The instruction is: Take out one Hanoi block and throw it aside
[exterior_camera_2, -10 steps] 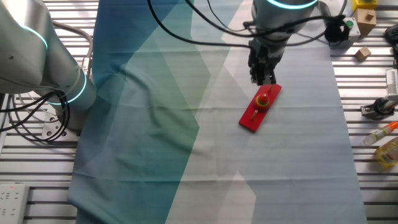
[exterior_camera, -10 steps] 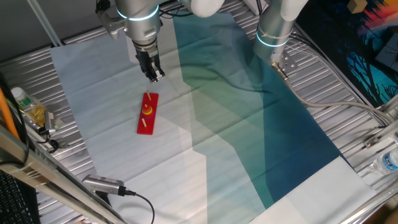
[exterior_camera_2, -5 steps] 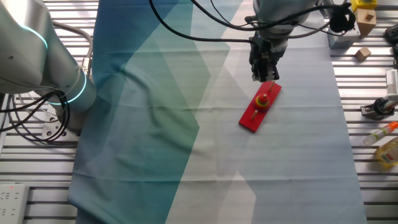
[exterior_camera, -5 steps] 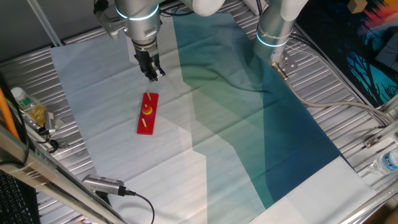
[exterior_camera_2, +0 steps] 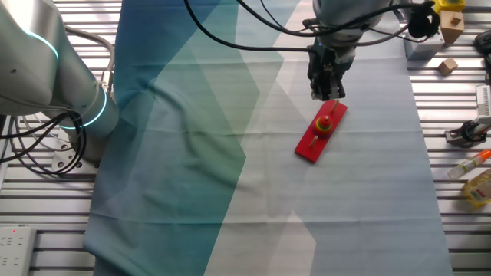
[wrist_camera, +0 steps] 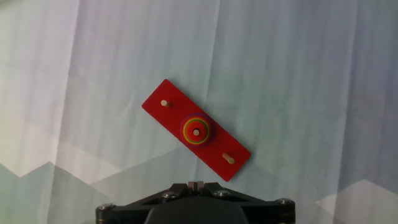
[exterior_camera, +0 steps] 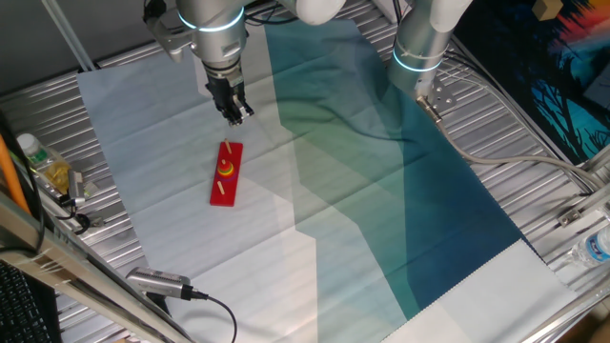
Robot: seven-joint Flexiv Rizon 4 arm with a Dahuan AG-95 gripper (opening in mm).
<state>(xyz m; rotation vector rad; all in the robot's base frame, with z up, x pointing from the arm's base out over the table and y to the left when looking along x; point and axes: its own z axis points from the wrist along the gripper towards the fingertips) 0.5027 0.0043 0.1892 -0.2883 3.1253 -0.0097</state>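
Note:
The long red base board (wrist_camera: pixel 196 129) lies at a slant on the pale cloth, with three pegs. A stack of rings sits on its middle peg: a purple ring outermost, then yellow and green. The tiny red Hanoi block (wrist_camera: pixel 192 129) sits at the top round the peg. The stack also shows in the other fixed view (exterior_camera_2: pixel 326 123). My gripper (wrist_camera: pixel 196 184) is shut, with nothing visible between the fingers. It hangs above the cloth just beyond the board's end in one fixed view (exterior_camera: pixel 236 116) and in the other fixed view (exterior_camera_2: pixel 326 95).
A second arm (exterior_camera: pixel 419 43) stands at the back on the teal cloth. A bottle and clutter (exterior_camera: pixel 43 167) lie at the left edge. A cable and plug (exterior_camera: pixel 162 283) lie near the front. Small blocks (exterior_camera_2: pixel 449 65) and tools (exterior_camera_2: pixel 468 134) sit on the slatted table.
The gripper has not moved and stays shut. The board and stack have not moved.

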